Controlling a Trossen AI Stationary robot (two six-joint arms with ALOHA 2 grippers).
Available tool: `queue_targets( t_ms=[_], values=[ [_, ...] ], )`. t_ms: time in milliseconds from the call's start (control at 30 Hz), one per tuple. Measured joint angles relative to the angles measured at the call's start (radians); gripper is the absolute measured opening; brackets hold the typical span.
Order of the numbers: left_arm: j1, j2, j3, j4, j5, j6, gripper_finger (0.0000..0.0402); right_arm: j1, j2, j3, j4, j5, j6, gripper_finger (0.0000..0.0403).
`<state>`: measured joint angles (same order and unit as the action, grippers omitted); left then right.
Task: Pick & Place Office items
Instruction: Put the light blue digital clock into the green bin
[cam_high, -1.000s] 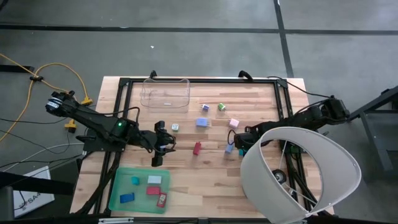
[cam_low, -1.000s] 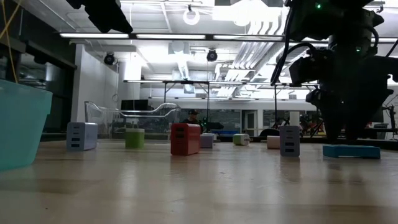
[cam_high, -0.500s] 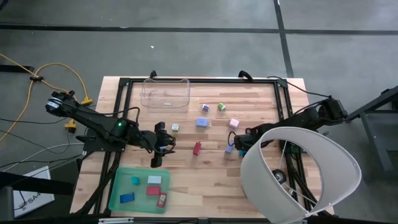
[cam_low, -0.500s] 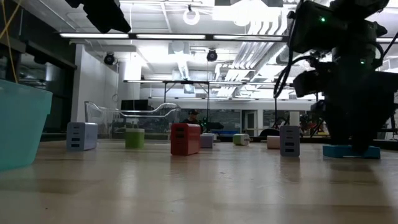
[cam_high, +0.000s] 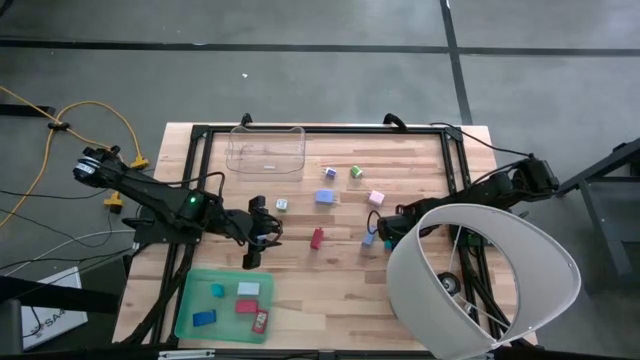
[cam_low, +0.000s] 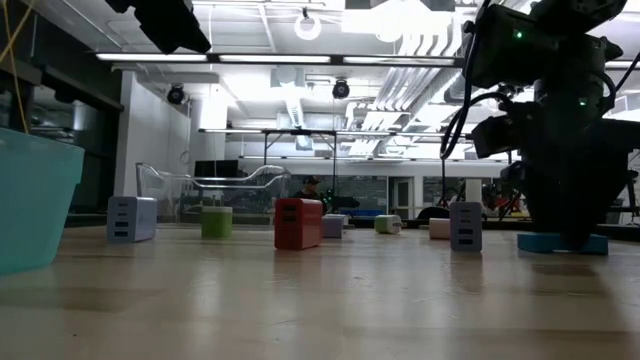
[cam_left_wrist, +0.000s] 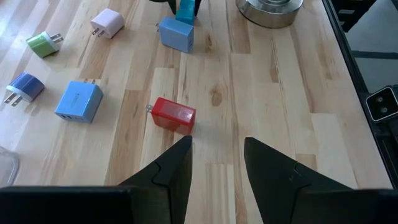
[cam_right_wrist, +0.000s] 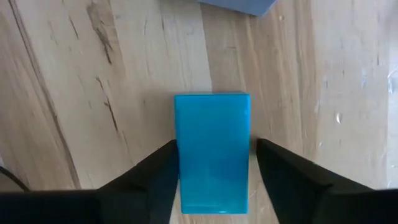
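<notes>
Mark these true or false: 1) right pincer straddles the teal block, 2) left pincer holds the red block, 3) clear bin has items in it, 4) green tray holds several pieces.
1) The right pincer straddles the teal block, a finger on either side: true.
2) The left pincer holds the red block: false; its fingers are apart with nothing between them, and the block lies on the table ahead of them.
3) The clear bin has items in it: false; it looks empty.
4) The green tray holds several pieces: true.

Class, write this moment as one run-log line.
right end effector: fingers astride teal block on table | left end effector: empty, behind red block | green tray: holds items
</notes>
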<state>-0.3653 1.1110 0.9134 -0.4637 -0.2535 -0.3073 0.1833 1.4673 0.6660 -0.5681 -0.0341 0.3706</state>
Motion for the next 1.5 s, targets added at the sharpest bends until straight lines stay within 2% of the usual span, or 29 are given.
queue_targets(
  t_ms=[167,267,500,800,1000,1200,1367,1500],
  values=[
    [0.000,0.000,0.000,0.000,0.000,0.000,0.0141,0.000,0.000,0.000,0.000,-0.003,0.000,0.0154],
    [0.000,0.000,0.000,0.000,0.000,0.000,0.0141,0.000,0.000,0.000,0.001,-0.007,0.000,0.0141],
    [0.000,0.000,0.000,0.000,0.000,0.000,0.0141,0.000,0.000,0.000,-0.002,-0.015,-0.008,0.0148],
    [0.000,0.000,0.000,0.000,-0.001,0.005,0.0141,0.000,-0.028,0.005,-0.089,-0.092,-0.005,0.0142],
    [0.000,0.000,0.000,0.001,-0.002,0.018,0.0141,-0.016,-0.085,0.095,-0.211,-0.085,-0.056,0.0140],
    [0.000,0.000,0.000,0.001,-0.003,0.020,0.0141,-0.076,-0.137,0.196,-0.208,-0.089,-0.087,0.0143],
    [0.000,0.000,0.000,0.001,-0.003,0.070,0.0141,-0.118,-0.141,0.271,-0.119,-0.193,-0.116,0.0141],
    [0.000,0.000,0.000,0.001,-0.003,0.139,0.0141,-0.149,-0.137,0.290,0.073,-0.309,-0.131,0.0142]
  ],
)
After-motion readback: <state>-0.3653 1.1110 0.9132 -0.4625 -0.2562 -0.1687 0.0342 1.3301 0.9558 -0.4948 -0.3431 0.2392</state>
